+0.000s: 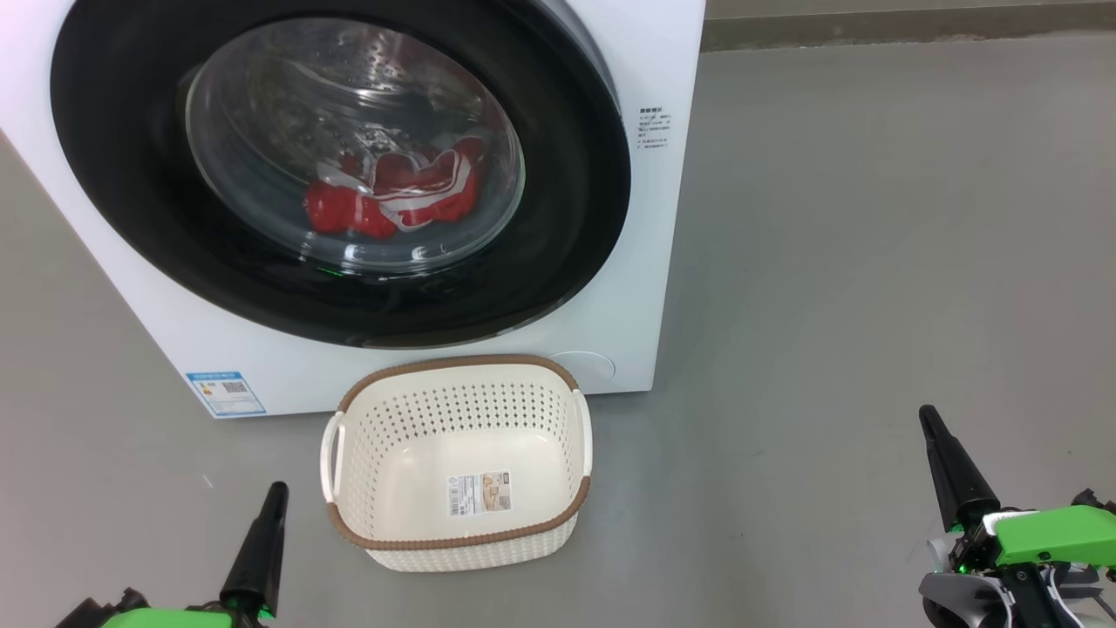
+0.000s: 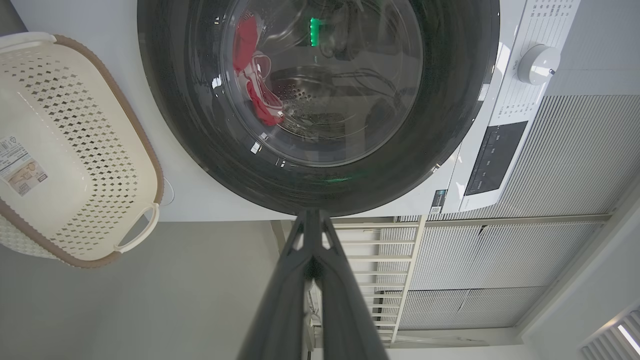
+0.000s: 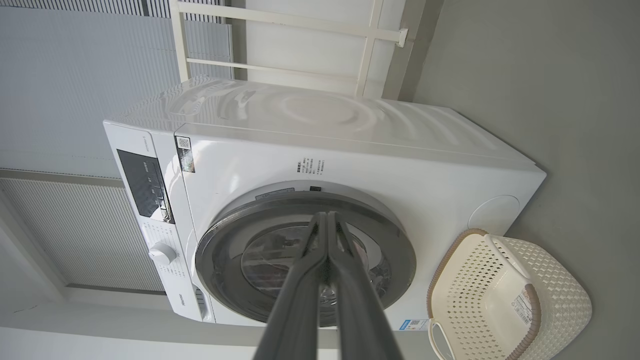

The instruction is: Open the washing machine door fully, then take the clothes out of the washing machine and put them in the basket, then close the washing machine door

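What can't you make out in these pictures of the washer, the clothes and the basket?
Clothes: head view, bunched behind the door's curved glass; their number is unclear.
Door top: cut off by the head view's upper edge.
Small print on the washer and the basket sticker: too small to read.
Door glass centre, right wrist view: covered by the right gripper.

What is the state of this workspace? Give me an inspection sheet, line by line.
surface: smooth grey floor.
job's things: washing machine door slightly open; red clothes inside, behind the glass; basket upright on the floor before the washing machine, holding no clothes.
clutter: nothing seen.
grippers: left gripper and right gripper low, fingers shut, holding nothing, apart from the door.
cables: nothing seen.
surroundings: ribbed wall panels and a pale railing behind the machine.
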Controlling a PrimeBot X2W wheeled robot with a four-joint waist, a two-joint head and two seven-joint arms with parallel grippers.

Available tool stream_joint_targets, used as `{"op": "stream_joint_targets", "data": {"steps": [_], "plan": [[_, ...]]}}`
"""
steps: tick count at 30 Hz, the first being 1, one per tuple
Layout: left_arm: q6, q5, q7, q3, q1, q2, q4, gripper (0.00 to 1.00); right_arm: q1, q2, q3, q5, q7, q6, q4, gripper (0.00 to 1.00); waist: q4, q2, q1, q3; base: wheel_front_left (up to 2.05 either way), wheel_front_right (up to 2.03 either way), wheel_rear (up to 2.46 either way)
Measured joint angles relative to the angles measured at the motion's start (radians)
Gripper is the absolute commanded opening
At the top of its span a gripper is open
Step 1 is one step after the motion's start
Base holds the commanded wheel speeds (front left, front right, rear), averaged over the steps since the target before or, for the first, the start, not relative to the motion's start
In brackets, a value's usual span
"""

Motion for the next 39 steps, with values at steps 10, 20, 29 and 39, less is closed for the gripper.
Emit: {"op": "stream_joint_targets", "data": {"steps": [10,20,29,39], "plan": [[0.0,0.0,0.0,-0.002,0.003,-0.002,0.011,1.0,0.003,0.002,0.002,0.0,0.004,0.0,0.011,1.0,0.0,0.0,0.0,0.0,0.0,0.0,0.0],[0.001,0.0,-0.001,-0.021,0.065,-0.028,0.095,1.0,0.071,0.038,0.017,0.0,-0.003,0.0,0.101,1.0,0.0,0.0,0.0001,-0.001,0.0,0.0,0.0],[0.001,0.002,-0.024,-0.051,0.057,-0.027,0.095,1.0,0.063,0.037,0.052,-0.002,-0.029,0.0,0.1,1.0,0.0,0.0,0.0002,0.0,0.0,0.0,0.0],[0.001,0.085,-0.059,-0.086,0.025,-0.021,0.089,1.0,0.044,0.035,0.074,-0.076,-0.056,0.0,0.1,1.0,0.001,0.0,0.0002,0.0,0.0,0.0,0.0]]}}
